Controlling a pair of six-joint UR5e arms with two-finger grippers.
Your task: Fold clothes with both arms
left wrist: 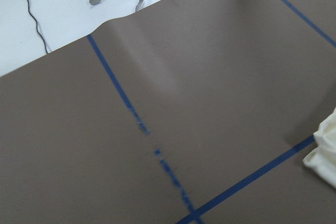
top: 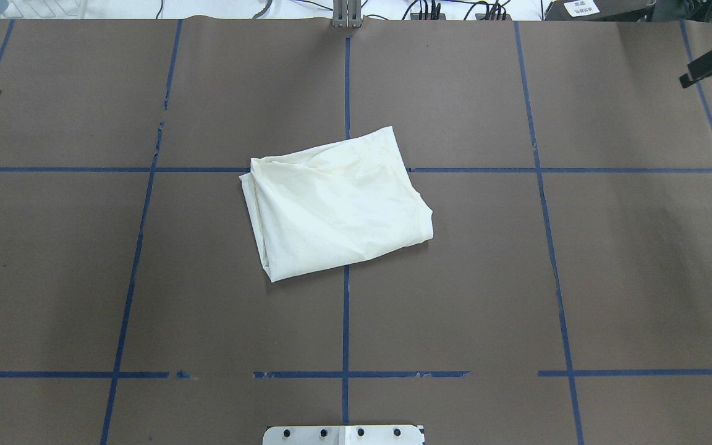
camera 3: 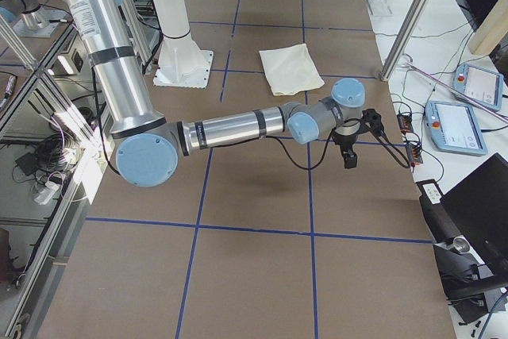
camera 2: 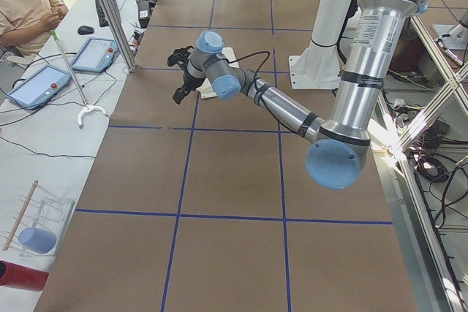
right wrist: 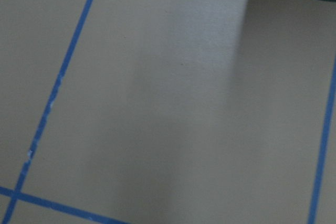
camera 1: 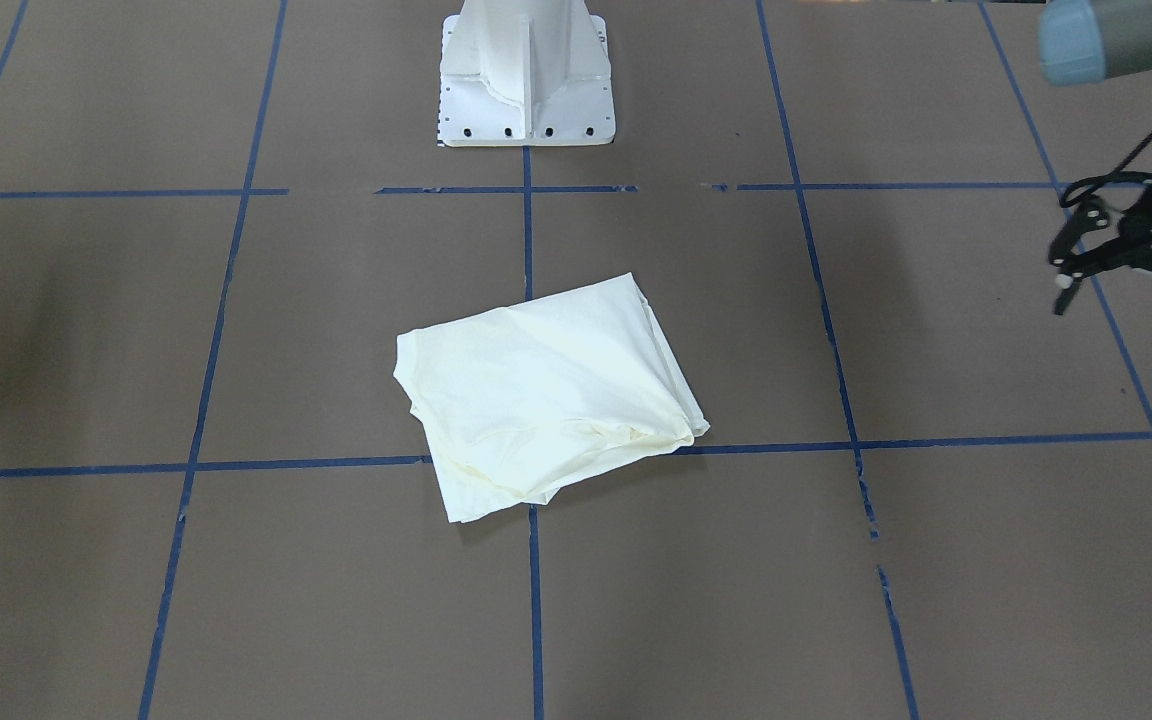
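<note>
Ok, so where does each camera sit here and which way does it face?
Front-facing: across the table, facing the pedestal base; T-shirt central, left gripper at right edge.
Overhead: behind the pedestal base, looking forward-down; right gripper top right.
Exterior left: table's left end; left arm near.
Exterior right: opposite end; right arm near.
Left wrist: down at table, T-shirt corner; no gripper.
Right wrist: taped table, dark equipment past its edge.
Front-facing and overhead share the T-shirt.
</note>
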